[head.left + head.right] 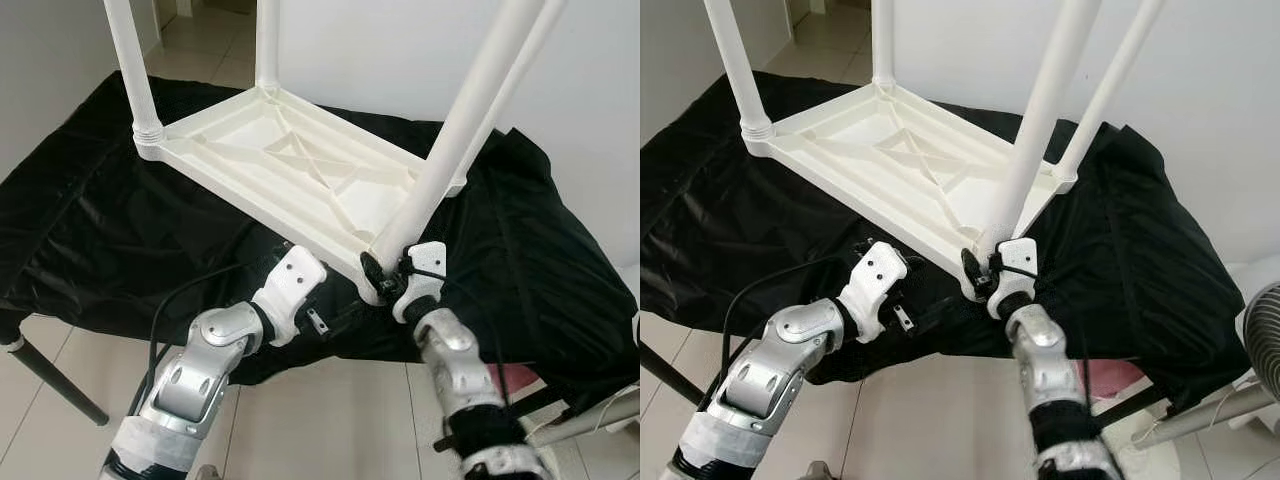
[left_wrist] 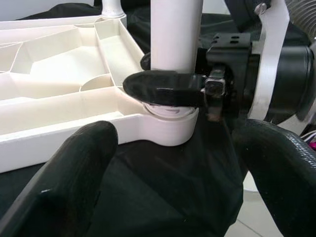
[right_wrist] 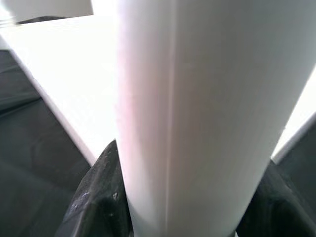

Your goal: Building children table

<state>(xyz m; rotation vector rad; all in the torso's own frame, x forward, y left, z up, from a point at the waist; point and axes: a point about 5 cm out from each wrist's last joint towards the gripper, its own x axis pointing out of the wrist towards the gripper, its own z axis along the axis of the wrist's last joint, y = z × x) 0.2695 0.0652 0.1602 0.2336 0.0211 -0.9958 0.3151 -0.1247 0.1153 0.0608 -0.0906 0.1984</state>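
A white plastic children's table lies upside down on a black cloth, with its legs pointing up. My right gripper is shut on the near right leg, just above its socket at the table's near corner. In the right wrist view that leg stands between the black fingers. My left gripper is open, low at the table's near edge and just left of that corner. It holds nothing, and its fingers point at the right gripper's finger wrapped round the leg.
Three more legs stand in the other corners. The cloth-covered support ends close in front of me, above a tiled floor; a dark leg slants at lower left. A fan and a white wall are on the right.
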